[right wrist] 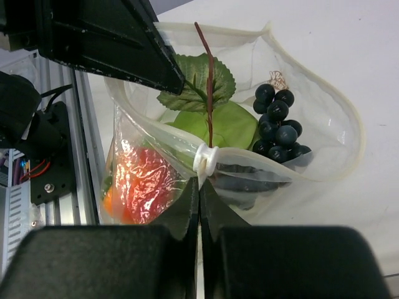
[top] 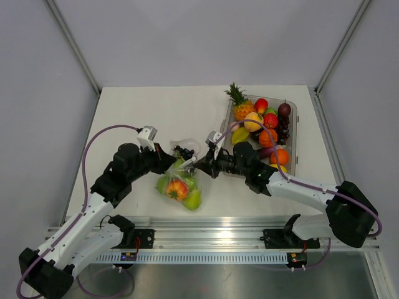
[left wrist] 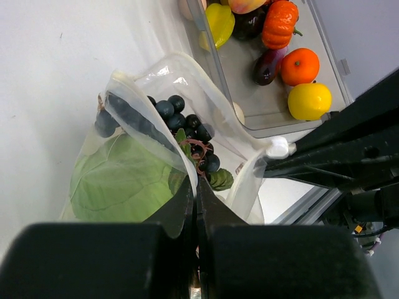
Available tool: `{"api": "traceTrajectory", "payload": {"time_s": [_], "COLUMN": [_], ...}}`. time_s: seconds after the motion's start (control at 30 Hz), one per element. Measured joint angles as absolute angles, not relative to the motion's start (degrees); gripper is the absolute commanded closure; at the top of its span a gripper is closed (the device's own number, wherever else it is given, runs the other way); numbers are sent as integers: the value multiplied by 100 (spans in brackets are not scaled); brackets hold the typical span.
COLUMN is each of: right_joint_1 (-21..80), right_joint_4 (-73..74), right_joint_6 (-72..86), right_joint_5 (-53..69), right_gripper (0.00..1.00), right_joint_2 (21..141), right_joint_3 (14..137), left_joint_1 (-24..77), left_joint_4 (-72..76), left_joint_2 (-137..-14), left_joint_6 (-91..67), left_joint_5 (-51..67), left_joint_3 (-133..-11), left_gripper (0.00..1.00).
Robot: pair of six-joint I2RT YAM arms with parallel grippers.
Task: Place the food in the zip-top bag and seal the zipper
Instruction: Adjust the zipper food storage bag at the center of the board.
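The clear zip-top bag [top: 179, 185] lies between my arms, its mouth open. It holds dark grapes [right wrist: 278, 124], a pale green pear [left wrist: 118, 180], a red and orange piece [right wrist: 143, 180] and green apples [top: 192, 199]. My left gripper [top: 175, 164] is shut on the bag's mouth edge [left wrist: 196, 187]. My right gripper [top: 198, 163] is shut on the zipper strip just under its white slider [right wrist: 206, 163], which also shows in the left wrist view [left wrist: 278, 147]. The zipper [right wrist: 336, 99] loops open around the grapes. More food, with the pineapple [top: 240, 103], sits in the tray.
The rigid clear tray [top: 294, 134] stands at the right with an orange pumpkin [top: 268, 137], a yellow pepper [left wrist: 218, 22], an orange [left wrist: 299, 65], a lemon [left wrist: 310, 101] and an aubergine [left wrist: 265, 67]. The table's front rail [top: 206, 240] runs just below the bag.
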State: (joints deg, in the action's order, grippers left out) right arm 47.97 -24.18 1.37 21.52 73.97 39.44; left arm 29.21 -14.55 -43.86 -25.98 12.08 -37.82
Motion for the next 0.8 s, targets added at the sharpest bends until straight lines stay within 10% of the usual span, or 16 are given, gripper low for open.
{"api": "traceTrajectory", "payload": {"time_s": [0.2,0.37,0.8], "right_joint_1": [4836,4836,4838], "right_joint_4": [-3087,-3409,-3409], "right_joint_6": [154,-414,-1372], "right_joint_5": [2043,2121,2969], "right_gripper": [100,100,100], "right_joint_2": [7485,7485,7485], "right_joint_3": [3841,3780,3986], "left_joint_1": [2926,2926,2926], "left_joint_4": [-1645,-2110,-3240], "left_joint_2": [-4346,-4206,-4176], "left_joint_6": [-2587,-2571,-2471], "left_joint_5": [1146,1022,574], "left_joint_3": [-3791,-4016,-5433], "left_gripper": [86,26,27]}}
